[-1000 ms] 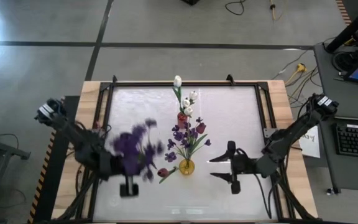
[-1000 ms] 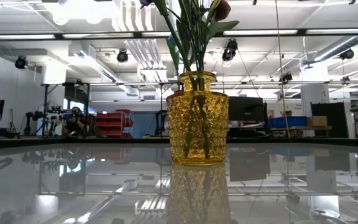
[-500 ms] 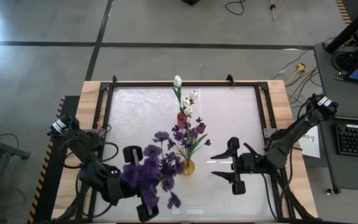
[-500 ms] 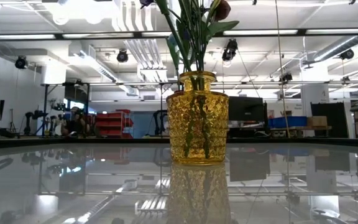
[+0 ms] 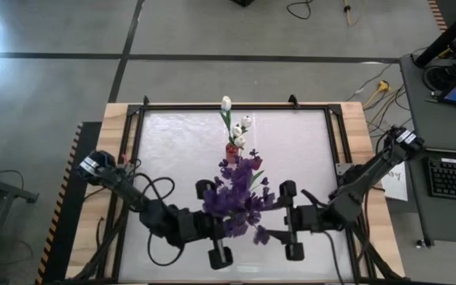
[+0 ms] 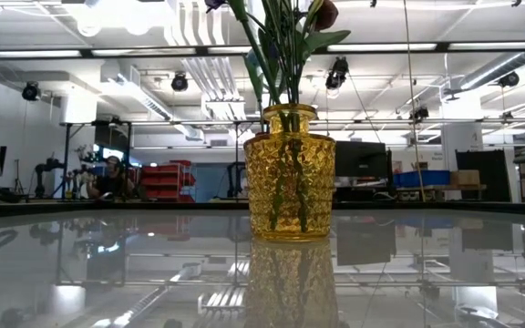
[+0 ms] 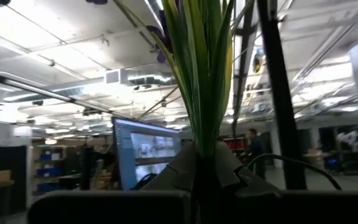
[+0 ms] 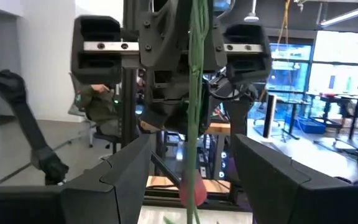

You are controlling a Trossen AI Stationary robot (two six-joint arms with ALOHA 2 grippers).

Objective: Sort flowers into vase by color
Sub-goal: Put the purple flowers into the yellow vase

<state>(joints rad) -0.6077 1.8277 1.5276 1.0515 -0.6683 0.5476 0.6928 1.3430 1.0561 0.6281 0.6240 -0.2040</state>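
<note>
L gripper (image 5: pixel 212 237), pinching the purple bunch (image 5: pixel 236 196) by its stems, has swung from bench's left to centre over the amber vase (image 6: pixel 289 173), facing open R gripper (image 5: pixel 289 221); 3 white tulips (image 5: pixel 238 131) near back edge.

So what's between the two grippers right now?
In the high view, the purple flowers held by the left gripper sit between it and the open right gripper.

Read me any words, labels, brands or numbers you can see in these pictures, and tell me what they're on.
None can be read.
The paper sheet by the table's right edge carries marks, too small to read.
The monitor in the left wrist view shows windows, too blurred to read.
</note>
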